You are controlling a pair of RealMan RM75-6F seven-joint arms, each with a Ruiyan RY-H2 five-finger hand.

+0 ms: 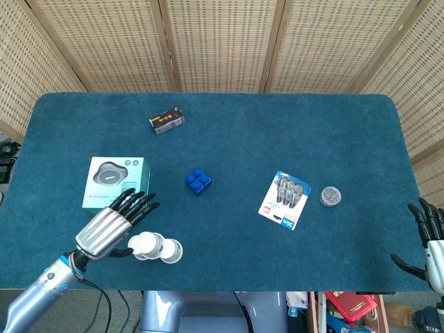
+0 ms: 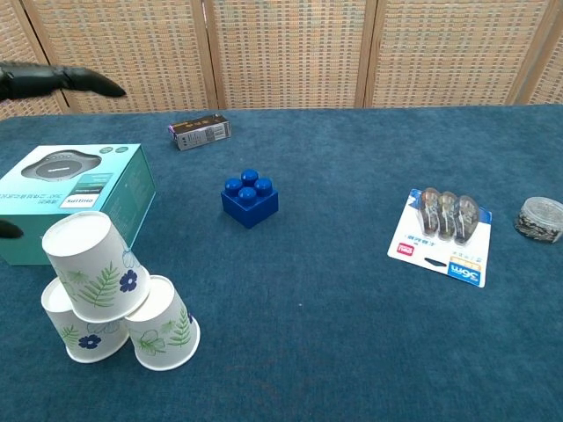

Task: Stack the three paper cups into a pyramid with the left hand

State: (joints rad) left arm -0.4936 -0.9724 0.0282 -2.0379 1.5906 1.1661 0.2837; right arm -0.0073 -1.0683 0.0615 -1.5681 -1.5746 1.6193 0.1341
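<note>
- The tabletop (image 1: 291,132) is covered in blue cloth. Your work sits at its 7 o'clock corner, close to the near edge.
- The teal box (image 2: 75,192) lies just behind the cups, toward 12 o'clock from them. Mind it on any approach from the back.
- Your left hand (image 1: 111,225) hangs above the stack at about its 10 o'clock, fingers spread and holding nothing. In the chest view only its dark fingertips (image 2: 84,81) show at the upper left.
- Your right hand (image 1: 430,243) sits off the tabletop's 4 o'clock edge, fingers apart and empty.
- The top cup (image 2: 90,264) is upside down, resting on the two bottom cups (image 2: 123,330), which stand rims down and touching. The pyramid looks built.
- Judge these cups as very light, thin-walled and easily crushed or knocked over. If the top one needs straightening, pinch it gently around its upper wall near the closed base, thumb opposite the fingers, and lift straight up. A sideways nudge would likely topple all three.
- The blue brick (image 2: 250,199) sits at 2 o'clock from the stack, well apart.
</note>
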